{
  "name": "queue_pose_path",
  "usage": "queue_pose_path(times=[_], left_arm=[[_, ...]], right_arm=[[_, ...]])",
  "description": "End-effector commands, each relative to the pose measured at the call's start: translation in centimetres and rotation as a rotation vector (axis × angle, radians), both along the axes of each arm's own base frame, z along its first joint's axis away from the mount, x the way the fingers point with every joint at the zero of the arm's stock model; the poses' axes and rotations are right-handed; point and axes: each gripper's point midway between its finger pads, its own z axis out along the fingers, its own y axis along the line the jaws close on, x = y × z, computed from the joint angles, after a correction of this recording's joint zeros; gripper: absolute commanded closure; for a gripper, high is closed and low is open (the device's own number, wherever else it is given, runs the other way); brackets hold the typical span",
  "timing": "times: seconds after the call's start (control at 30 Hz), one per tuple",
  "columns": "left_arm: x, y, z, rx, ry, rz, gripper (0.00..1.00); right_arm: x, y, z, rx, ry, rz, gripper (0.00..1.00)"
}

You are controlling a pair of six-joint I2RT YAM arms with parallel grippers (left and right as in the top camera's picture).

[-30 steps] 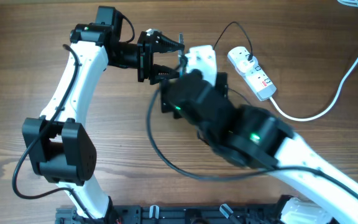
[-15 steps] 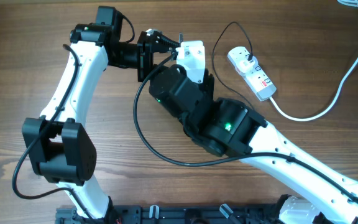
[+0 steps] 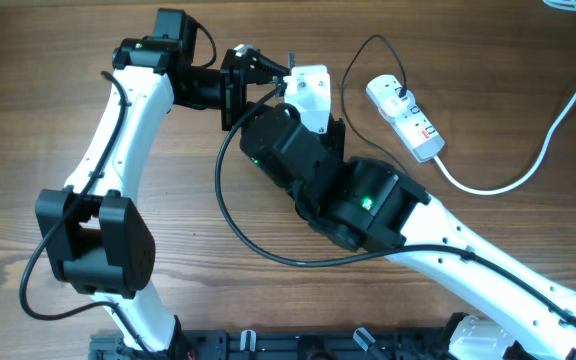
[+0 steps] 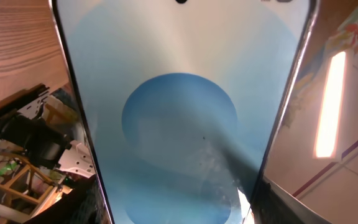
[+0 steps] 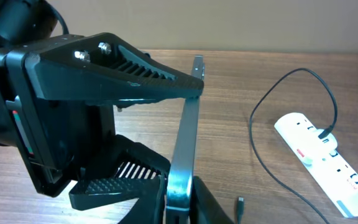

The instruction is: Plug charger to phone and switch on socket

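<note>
– Left pincer [image 5: 180, 132] is clamping the phone [image 4: 179, 112] between its two black fingers, holding it on edge near the upper middle of the overhead frame. The right wrist view is catching it edge-on.
– And the screen?
– It is glowing pale blue with a darker blue disc, filling the left wrist view.
– What is the right pincer [image 3: 306, 92] doing?
– It is hovering just beside the phone, slightly below it in the overhead frame. It is nearly closed, and its fingers are still closing on the phone's edge.
– Where is the charger [image 5: 252, 124] sitting?
– Its cable is looping away from a black plug on the socket [image 3: 406, 118], and its connector tip [image 5: 240, 202] is lying on the bench [image 3: 28, 120], apart from the phone. The socket is lying in the upper right, its white cord [image 3: 528, 170] trailing toward the right edge.
</note>
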Motion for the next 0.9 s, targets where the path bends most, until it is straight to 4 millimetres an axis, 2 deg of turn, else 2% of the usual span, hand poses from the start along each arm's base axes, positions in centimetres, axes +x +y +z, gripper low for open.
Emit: queue_pose_path(times=[0.0, 0.13, 0.27, 0.47, 0.67, 0.73, 0.87], left_arm=[[-0.4, 0.4, 2.6, -0.054, -0.053, -0.001, 0.4], [-0.4, 0.4, 2.6, -0.055, -0.052, -0.001, 0.4], [-0.4, 0.4, 2.6, -0.055, -0.053, -0.001, 0.4], [-0.4, 0.4, 2.6, -0.054, -0.053, -0.001, 0.39], [-0.3, 0.4, 2.6, -0.055, -0.064, -0.001, 0.22], [-0.3, 0.4, 2.6, -0.055, -0.064, -0.001, 0.14], [-0.3, 0.4, 2.6, -0.055, -0.065, -0.001, 0.13]], right_arm=[[0.2, 0.1, 0.4, 0.002, -0.013, -0.009, 0.86], [0.2, 0.1, 0.4, 0.003, -0.013, -0.009, 0.86], [0.2, 0.1, 0.4, 0.003, -0.013, -0.01, 0.95], [0.3, 0.2, 0.5, 0.006, -0.016, -0.01, 0.95], [0.6, 0.6, 1.6, 0.059, -0.047, -0.012, 0.95], [0.8, 0.6, 2.5, 0.105, -0.071, -0.03, 0.95], [0.9, -0.4, 3.8, 0.232, -0.093, -0.142, 0.96]])
